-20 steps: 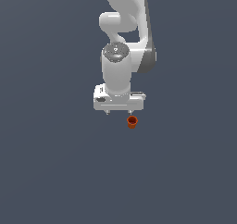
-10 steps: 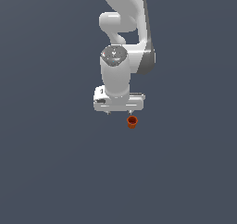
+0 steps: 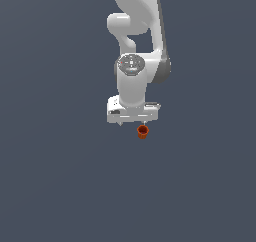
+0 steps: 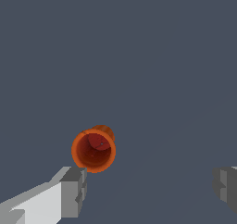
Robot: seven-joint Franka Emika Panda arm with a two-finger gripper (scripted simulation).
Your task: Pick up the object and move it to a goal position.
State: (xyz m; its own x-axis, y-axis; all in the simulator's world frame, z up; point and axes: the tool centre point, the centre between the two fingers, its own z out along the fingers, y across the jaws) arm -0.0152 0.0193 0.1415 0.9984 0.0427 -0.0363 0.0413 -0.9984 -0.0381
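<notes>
The object is a tiny orange-red cup (image 3: 143,131) that stands with its rim up on the flat grey ground. My white gripper (image 3: 134,123) hangs just above it, pointing down. In the exterior view the cup sits below the finger on that view's right. In the wrist view I look into the cup's open mouth (image 4: 94,150). It lies close beside one grey fingertip (image 4: 74,188) and does not touch it. The other fingertip (image 4: 225,185) is far off at the frame's edge. The gripper (image 4: 150,185) is wide open and empty.
Only plain dark grey ground (image 3: 60,186) surrounds the cup. The white arm (image 3: 137,31) rises in bends above the gripper.
The gripper has come down slightly toward the cup. The cup has not moved.
</notes>
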